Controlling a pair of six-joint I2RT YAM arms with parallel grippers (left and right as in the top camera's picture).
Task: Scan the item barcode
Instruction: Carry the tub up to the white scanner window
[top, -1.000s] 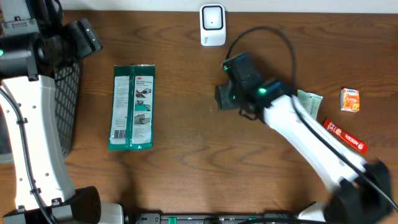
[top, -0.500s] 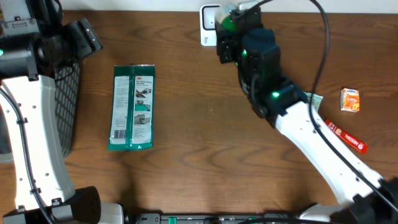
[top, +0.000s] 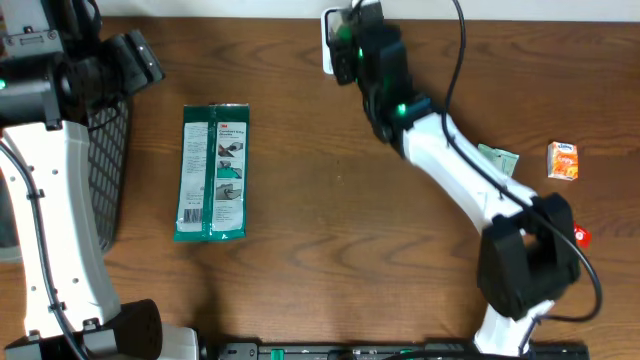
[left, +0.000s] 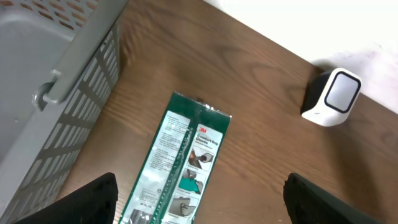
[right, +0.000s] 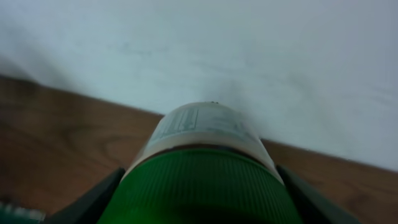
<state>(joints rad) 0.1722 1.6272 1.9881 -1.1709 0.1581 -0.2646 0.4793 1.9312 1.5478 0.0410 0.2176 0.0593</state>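
**A:** Overhead view first: where is the item?

**B:** Right gripper (right: 199, 208) has it. It is a round white-labelled bottle (right: 200, 140) with a ribbed green plastic cap, and the jaws are part-closed against the cap's two sides. From above, it hangs over the small white rounded-box scanner (left: 333, 98) and hides most of it.

**A:** And the left gripper (left: 202, 202)?

**B:** Spread wide, holding nothing. It hangs off the upper left corner of the flat, glossy green foil packet (top: 212, 172), which lies on the brown wood-grain bench (top: 300, 260) well left of the scanner. Farther left of the scanner sits the grey slatted plastic basket (left: 56, 93).

**A:** What has changed?

**B:** A second ago the right gripper was out mid-bench, below and right of the scanner, which showed whole. Now the arm and bottle have swung up over it. The packet hasn't shifted, nor has the little orange carton (top: 563, 160) far right of the scanner.
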